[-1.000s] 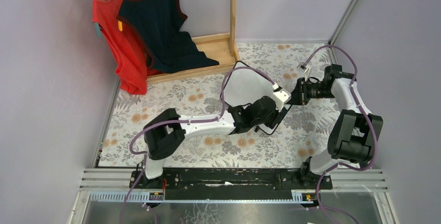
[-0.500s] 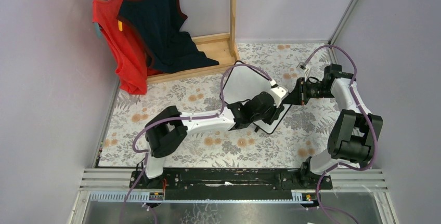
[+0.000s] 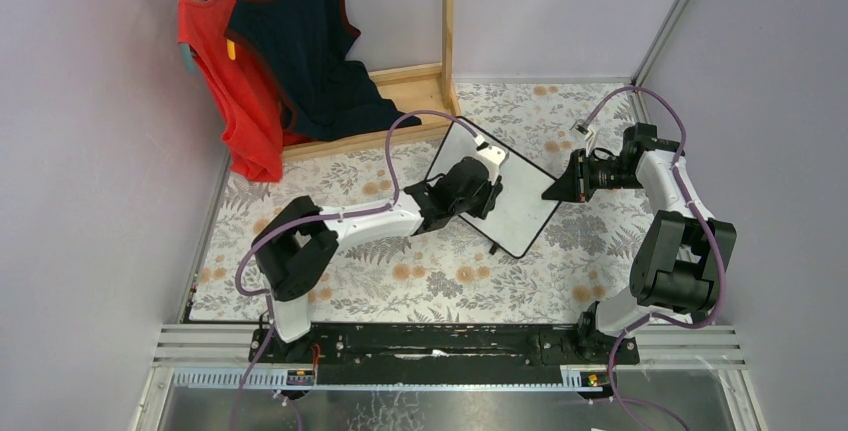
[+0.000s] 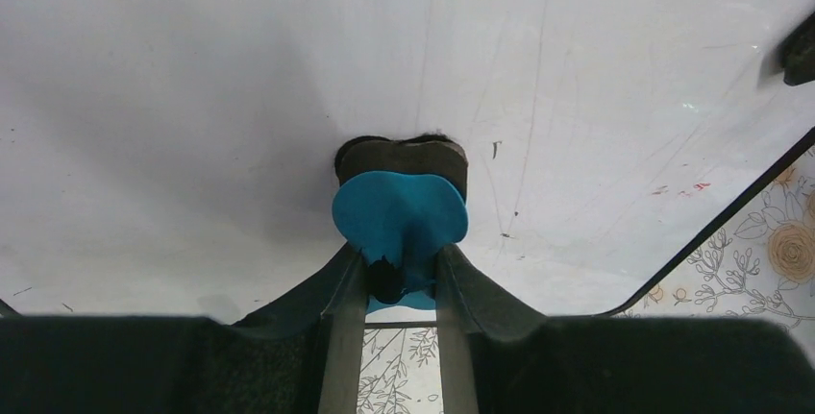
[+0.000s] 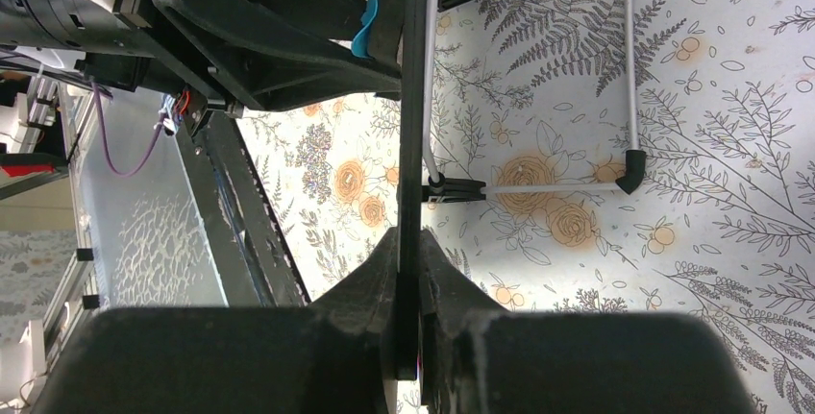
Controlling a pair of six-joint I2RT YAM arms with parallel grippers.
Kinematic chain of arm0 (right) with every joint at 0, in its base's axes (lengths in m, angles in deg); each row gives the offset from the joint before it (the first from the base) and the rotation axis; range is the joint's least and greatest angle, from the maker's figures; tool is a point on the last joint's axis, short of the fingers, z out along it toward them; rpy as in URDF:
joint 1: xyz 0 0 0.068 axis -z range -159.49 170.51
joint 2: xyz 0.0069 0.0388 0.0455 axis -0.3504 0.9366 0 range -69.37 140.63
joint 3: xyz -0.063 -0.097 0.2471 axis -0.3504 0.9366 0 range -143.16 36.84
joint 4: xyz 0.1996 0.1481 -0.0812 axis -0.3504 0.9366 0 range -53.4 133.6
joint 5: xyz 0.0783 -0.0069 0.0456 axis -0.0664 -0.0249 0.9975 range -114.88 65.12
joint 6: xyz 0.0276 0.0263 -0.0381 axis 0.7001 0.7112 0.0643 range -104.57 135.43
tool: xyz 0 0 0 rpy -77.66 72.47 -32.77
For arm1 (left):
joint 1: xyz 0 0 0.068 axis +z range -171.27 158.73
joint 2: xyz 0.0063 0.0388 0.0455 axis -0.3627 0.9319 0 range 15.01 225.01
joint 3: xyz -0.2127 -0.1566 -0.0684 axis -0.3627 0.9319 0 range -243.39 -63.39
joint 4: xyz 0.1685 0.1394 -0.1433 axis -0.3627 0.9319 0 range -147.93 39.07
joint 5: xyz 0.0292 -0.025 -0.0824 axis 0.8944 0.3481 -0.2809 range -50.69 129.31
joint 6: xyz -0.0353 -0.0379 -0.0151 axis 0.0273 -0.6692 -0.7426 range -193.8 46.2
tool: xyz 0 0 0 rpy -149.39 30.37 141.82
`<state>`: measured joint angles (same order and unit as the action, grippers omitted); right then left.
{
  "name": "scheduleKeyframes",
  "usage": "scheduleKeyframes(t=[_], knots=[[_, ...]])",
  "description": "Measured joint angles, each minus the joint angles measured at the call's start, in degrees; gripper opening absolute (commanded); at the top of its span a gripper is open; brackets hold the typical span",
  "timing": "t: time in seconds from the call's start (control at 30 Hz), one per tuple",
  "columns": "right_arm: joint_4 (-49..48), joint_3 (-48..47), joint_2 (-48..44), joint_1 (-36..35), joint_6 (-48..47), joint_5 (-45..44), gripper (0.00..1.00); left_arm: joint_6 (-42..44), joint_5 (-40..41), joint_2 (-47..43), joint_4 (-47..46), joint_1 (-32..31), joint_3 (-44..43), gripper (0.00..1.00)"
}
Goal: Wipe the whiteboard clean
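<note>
The whiteboard (image 3: 515, 196), white with a thin black frame, stands tilted on the floral table. My right gripper (image 3: 556, 189) is shut on its right edge; in the right wrist view the board (image 5: 413, 97) runs edge-on between the jaws of that gripper (image 5: 411, 270). My left gripper (image 3: 487, 191) is shut on the small blue-and-black eraser (image 4: 400, 214) and presses its black felt against the board face (image 4: 240, 97). In the left wrist view that gripper (image 4: 399, 280) pinches the blue back. Faint thin marks and small red flecks (image 4: 678, 187) show on the board's right part.
The board's wire stand with black feet (image 5: 629, 169) rests on the cloth behind it. A wooden rack (image 3: 447, 41) with a red top (image 3: 225, 81) and a dark top (image 3: 315, 61) stands at the far left. Walls close both sides.
My left arm has swept the eraser from the board's right part up and to the left across its face. The right gripper and the board have stayed put.
</note>
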<state>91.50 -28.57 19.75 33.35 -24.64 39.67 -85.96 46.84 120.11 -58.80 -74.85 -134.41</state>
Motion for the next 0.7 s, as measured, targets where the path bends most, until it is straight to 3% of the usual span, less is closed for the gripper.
scheduleKeyframes(t=[0.4, 0.7], knots=[[0.1, 0.0, 0.0, 0.5, -0.1, -0.6, 0.0, -0.5, 3.9, 5.0, 6.9, -5.7, -8.3, 0.0], [0.1, 0.0, 0.0, 0.5, -0.6, -0.4, 0.0, -3.1, 0.6, 8.9, 5.5, -12.1, -10.9, 0.0]])
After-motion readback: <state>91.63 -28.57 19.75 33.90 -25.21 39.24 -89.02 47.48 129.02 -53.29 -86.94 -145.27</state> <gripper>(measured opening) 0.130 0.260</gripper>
